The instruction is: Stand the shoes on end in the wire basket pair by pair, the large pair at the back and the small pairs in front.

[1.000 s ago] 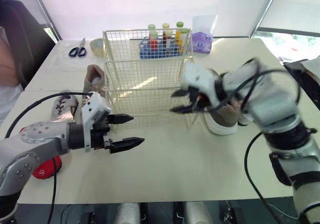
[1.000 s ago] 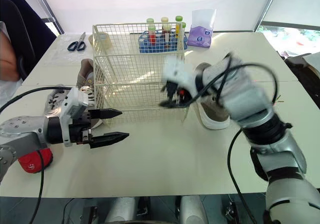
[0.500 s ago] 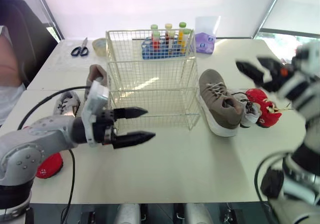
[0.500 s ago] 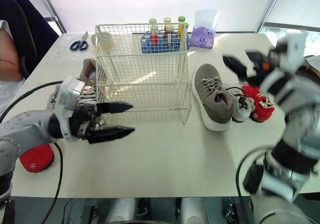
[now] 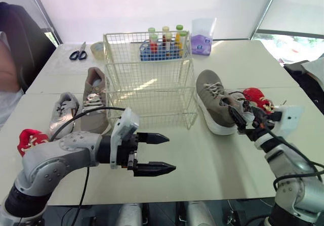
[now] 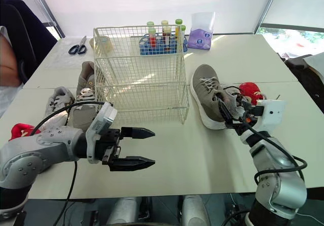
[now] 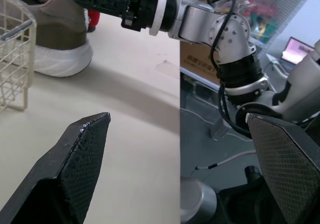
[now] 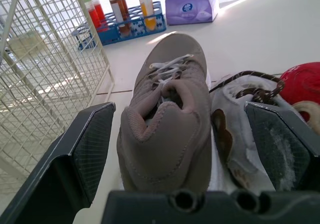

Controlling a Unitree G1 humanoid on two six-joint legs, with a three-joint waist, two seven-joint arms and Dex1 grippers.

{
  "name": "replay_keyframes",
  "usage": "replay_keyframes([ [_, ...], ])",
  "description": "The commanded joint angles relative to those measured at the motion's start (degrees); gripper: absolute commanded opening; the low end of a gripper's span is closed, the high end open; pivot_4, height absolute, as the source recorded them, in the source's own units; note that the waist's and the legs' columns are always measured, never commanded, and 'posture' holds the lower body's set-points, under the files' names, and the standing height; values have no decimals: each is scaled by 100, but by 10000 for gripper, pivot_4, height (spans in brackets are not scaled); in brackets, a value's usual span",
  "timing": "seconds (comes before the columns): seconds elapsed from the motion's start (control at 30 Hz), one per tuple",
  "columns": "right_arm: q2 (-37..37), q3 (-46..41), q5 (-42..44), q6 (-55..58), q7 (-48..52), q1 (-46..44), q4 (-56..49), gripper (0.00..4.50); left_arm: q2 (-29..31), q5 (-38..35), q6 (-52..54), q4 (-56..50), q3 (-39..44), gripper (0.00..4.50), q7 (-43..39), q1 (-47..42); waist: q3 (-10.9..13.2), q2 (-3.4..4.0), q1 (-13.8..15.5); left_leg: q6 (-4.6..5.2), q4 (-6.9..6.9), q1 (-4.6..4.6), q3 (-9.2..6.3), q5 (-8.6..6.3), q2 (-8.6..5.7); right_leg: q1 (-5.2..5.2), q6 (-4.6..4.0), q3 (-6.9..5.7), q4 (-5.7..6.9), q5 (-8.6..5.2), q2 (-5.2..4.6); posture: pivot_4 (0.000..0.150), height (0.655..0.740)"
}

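Near the tabletop's front edge, the left gripper [image 5: 170,154] hovers over bare surface with its two black fingers spread apart, well short of the wire basket [image 5: 150,92]. Toward the right edge, the right gripper [image 6: 227,116] sits at the heel of a large taupe shoe [image 5: 214,97], fingers wide apart to either side of it and not closed on it. A small white shoe [image 8: 235,134] and a small red shoe [image 5: 256,96] lie just beside that shoe. Left of the basket lie the other taupe shoe [image 5: 94,91], a small grey shoe [image 5: 64,113] and a red one [image 5: 29,137]. The basket stands mid-table holding no shoes. Behind it are a test-tube rack [image 5: 163,48], a purple packet [image 5: 201,43] and scissors [image 5: 78,51].
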Motion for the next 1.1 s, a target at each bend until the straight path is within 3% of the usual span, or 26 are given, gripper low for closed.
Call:
replay_keyframes([
  [0.03,-21,280,-88,-606,-168,13,381,44785,40,191,-121,-71,7,45000,-9,5,0,0,1,0,0,0,0,0,-1,0,0,0,0,0,0,1500,7400],
  [0.37,-267,854,-200,-1461,-339,-159,1561,44785,-15,453,-162,-37,51,45000,35,117,0,-1,-1,1,-1,0,0,-1,0,1,3,1,-4,-2,-2,1500,7400],
  [0.47,-389,1000,-273,-1594,-354,-157,1763,37094,1,541,-195,-39,71,45000,19,188,0,-1,-9,1,-1,1,0,-1,0,0,3,1,-5,-3,-2,1500,7400],
  [0.77,-508,1170,-164,-1722,-586,-77,1595,4575,-10,704,-226,12,35,45000,6,162,-12,-21,-8,-11,-5,5,-1,-9,7,6,6,0,-15,-7,0,1500,7400],
  [0.93,-543,608,393,-1715,-934,-785,1374,4575,31,725,-204,160,68,45000,-112,25,-2,-6,-4,-10,-5,-2,1,-8,6,-1,-1,2,-19,-4,-2,1500,7400],
  [1.1,-1154,-133,1284,-1261,-1231,-2139,1278,4575,90,591,-136,317,169,45000,-225,-168,21,31,0,4,2,-67,3,2,-1,-59,9,2,-10,14,-2,1500,7400],
])
